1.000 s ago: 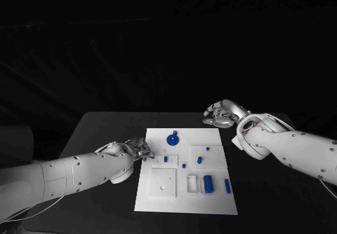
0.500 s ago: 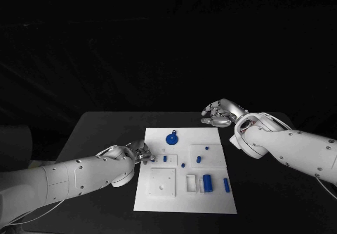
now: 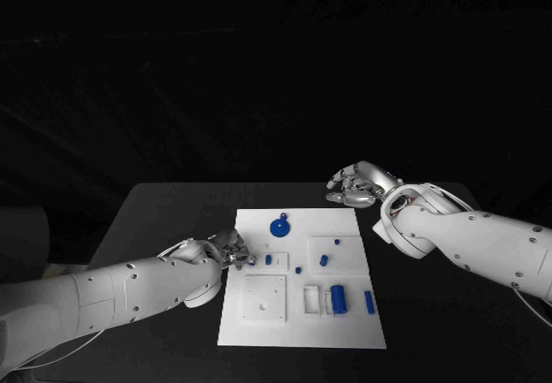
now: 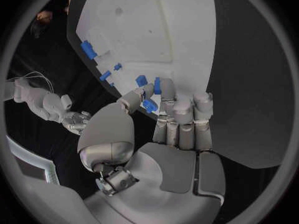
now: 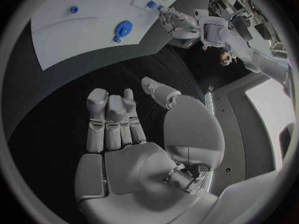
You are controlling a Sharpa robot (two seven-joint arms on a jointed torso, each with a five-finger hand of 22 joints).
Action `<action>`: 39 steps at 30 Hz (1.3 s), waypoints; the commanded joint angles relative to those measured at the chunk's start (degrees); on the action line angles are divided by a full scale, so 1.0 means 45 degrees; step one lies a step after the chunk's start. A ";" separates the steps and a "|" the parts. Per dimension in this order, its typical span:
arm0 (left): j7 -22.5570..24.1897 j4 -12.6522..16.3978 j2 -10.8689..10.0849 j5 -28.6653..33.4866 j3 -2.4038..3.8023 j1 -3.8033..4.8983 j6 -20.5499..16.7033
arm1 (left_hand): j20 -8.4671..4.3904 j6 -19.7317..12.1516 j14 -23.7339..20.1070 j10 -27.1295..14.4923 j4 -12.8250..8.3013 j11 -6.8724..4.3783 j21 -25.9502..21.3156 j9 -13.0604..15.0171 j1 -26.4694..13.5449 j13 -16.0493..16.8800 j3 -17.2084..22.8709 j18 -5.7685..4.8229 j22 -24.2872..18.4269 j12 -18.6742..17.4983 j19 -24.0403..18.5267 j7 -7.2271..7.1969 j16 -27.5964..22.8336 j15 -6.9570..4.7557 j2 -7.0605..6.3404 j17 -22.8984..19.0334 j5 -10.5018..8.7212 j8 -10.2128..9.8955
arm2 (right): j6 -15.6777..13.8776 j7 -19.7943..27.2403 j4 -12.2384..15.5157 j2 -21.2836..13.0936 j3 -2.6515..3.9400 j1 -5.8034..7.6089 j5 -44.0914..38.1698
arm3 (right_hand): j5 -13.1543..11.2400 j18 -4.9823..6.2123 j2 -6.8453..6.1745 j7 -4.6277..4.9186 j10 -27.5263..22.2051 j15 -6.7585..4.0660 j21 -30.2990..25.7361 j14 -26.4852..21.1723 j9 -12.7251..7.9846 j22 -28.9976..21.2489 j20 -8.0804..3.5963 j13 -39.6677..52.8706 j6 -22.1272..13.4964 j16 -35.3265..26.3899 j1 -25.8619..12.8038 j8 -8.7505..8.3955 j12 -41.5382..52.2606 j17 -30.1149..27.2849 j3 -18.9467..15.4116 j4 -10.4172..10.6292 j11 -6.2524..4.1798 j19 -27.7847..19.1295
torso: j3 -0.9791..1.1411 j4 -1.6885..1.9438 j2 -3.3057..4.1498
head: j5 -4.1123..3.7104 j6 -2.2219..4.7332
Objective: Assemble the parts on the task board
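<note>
the left hand has edged along the board's left edge, pinching a small blue part for seating, while the right hand stays curled on nothing beyond the board.

No text or label seems readable on anything here.

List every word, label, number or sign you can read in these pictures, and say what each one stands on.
None can be read: the task board, its blue parts, the black table and both arms bear no legible text.
</note>
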 commanded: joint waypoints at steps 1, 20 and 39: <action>0.0078 -0.0030 0.0026 -0.0103 0.0011 -0.0003 -0.0148 | -0.1248 0.1216 0.0628 0.0922 -0.0040 -0.0848 0.0066 0.1082 0.0018 0.0020 0.0027 0.0344 0.0230 0.0053 -0.0006 -0.0472 0.0069 -0.0777 0.0077 -0.0023 0.0041 0.0277 | 0.0139 0.0080 0.0024 0.0024 0.0005 -0.0002 -0.0023 | 0.0042 0.0880 0.0064 0.0125 -0.0053 0.0000 -0.0049 -0.0056 -0.0003 0.0102 -0.0029 -0.0014 -0.0044 -0.0051 -0.0016 0.0048 0.0037 -0.0022 -0.0025 -0.0030 0.0009 -0.0081 | -0.0003 0.0015 0.0005 | -0.0015 0.0028; 0.0125 -0.0590 0.0479 -0.0103 0.0015 -0.0152 -0.0137 | -0.1256 0.1217 0.0639 0.0906 -0.0032 -0.0865 0.0088 0.1127 0.0014 0.0050 0.0038 0.0359 0.0221 0.0102 0.0016 -0.0483 0.0109 -0.0796 0.0124 -0.0052 0.0039 0.0278 | 0.0147 0.0065 0.0014 0.0056 0.0005 -0.0002 -0.0023 | 0.0041 0.0880 0.0078 0.0123 -0.0044 -0.0002 -0.0056 -0.0048 -0.0004 0.0104 -0.0024 -0.0025 -0.0041 -0.0054 -0.0031 0.0051 0.0045 -0.0029 -0.0035 -0.0029 0.0007 -0.0076 | -0.0009 0.0009 0.0027 | 0.0039 0.0027; 0.0086 -0.0624 0.0488 -0.0105 0.0015 -0.0157 0.0023 | -0.1259 0.1210 0.0641 0.0888 -0.0034 -0.0870 0.0097 0.1152 0.0011 0.0065 0.0044 0.0366 0.0216 0.0126 0.0022 -0.0487 0.0126 -0.0802 0.0142 -0.0072 0.0037 0.0276 | 0.0184 0.0037 -0.0009 0.0065 0.0005 -0.0003 -0.0024 | 0.0043 0.0880 0.0087 0.0121 -0.0039 -0.0004 -0.0061 -0.0043 -0.0005 0.0106 -0.0022 -0.0035 -0.0035 -0.0056 -0.0044 0.0055 0.0050 -0.0034 -0.0041 -0.0028 0.0005 -0.0071 | -0.0001 0.0011 0.0016 | 0.0038 0.0000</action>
